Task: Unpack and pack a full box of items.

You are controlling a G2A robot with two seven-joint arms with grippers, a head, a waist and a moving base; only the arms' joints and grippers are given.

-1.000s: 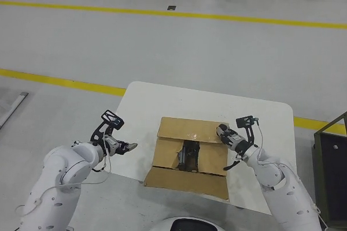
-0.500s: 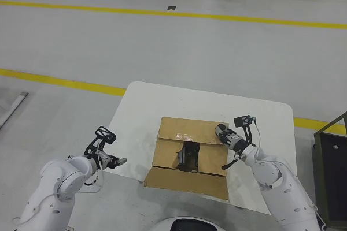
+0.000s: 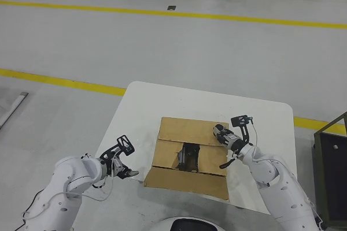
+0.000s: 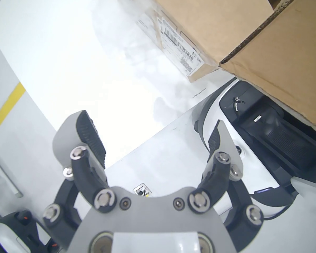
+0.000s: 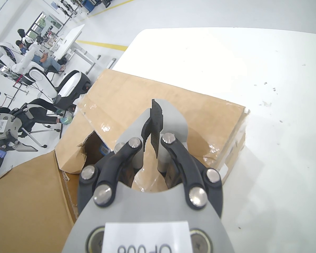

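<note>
The right gripper (image 5: 154,122), pinched empty, rests on the cardboard box's far flap, probably to hold it down; the left gripper (image 4: 152,130) gapes by the table's (image 3: 144,104) near edge.

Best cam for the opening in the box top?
Top view: looks straight down into the opening between the flaps of the cardboard box, unobstructed. The right wrist view catches it at a slant, partly behind the right gripper. The left wrist view has the box's side wall and corner.

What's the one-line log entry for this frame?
box: top partly open | left claw: open, beside box | right claw: shut, on box
</note>
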